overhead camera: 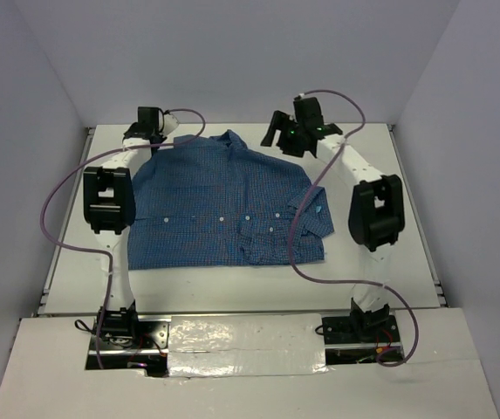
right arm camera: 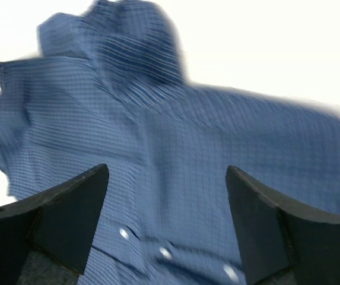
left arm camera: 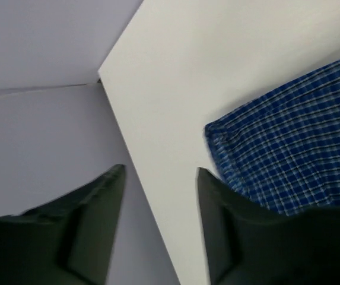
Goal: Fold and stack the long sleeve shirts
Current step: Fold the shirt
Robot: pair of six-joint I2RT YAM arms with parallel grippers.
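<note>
Because the shirt [overhead camera: 223,205] is soft, light checked cotton, it should drape and slip rather than hold a shape, so I judge that a pinch in the middle would only lift a peak. It lies spread flat on the white tabletop [overhead camera: 389,262] between the two arms, with a sleeve [overhead camera: 289,223] laid across its right side and a row of white buttons [overhead camera: 221,218] running across its near half. The left end effector [overhead camera: 149,122] hovers at the far left corner with jaws apart and nothing between them. The right end effector [overhead camera: 280,135] hangs over the far right edge, spread wide and empty. Seamed corners and hems, where the cloth is doubled, look like the surest places to grip.
</note>
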